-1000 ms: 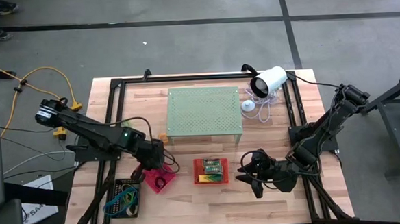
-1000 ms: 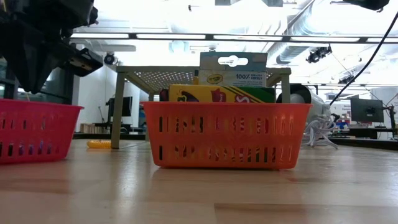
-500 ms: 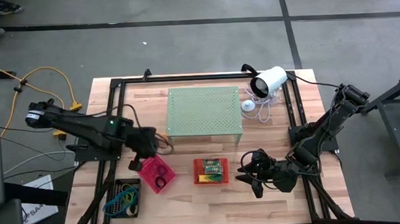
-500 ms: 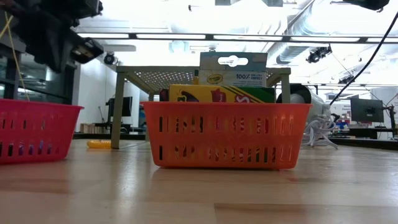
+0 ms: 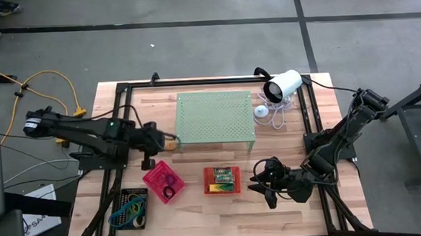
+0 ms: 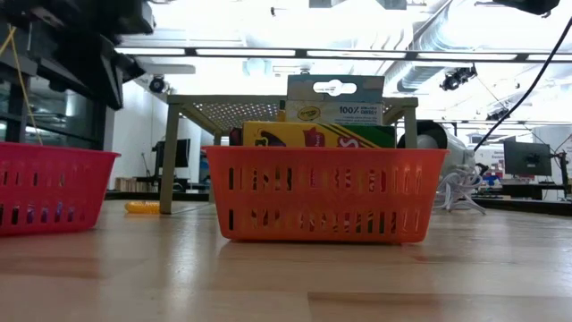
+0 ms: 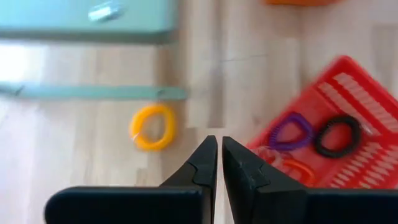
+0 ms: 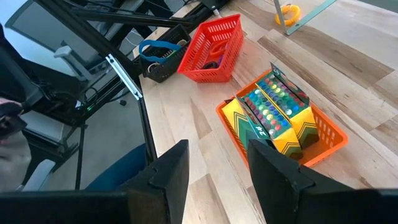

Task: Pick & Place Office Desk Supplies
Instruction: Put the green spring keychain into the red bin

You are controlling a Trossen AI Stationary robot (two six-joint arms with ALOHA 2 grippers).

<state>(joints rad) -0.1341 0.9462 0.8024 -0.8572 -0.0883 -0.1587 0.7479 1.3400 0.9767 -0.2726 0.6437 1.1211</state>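
My left gripper (image 5: 163,143) hangs, shut on something thin, over the wood, just left of the pale green stand (image 5: 215,117). A yellow-orange coil ring (image 7: 152,126) lies flat on the table ahead of its fingertips (image 7: 219,149), beside the stand's leg (image 5: 171,143). The pink tray (image 5: 163,182) holds purple (image 7: 291,132), black (image 7: 336,135) and orange coil rings. The black tray (image 5: 131,207) holds rubber-band loops. The orange tray (image 8: 280,121) holds crayon packs. My right gripper (image 5: 261,185) waits open right of the orange tray (image 5: 222,180).
A white camera (image 5: 282,85) with its cable sits at the far right of the table. A black frame (image 5: 122,90) runs round the table's edges. Bare wood (image 5: 198,158) lies between the stand and the trays.
My left gripper has risen from over the pink tray and gone toward the table's far edge, to the orange ring by the stand, rolling its wrist as it went. It has stayed shut. The pink tray now shows uncovered.
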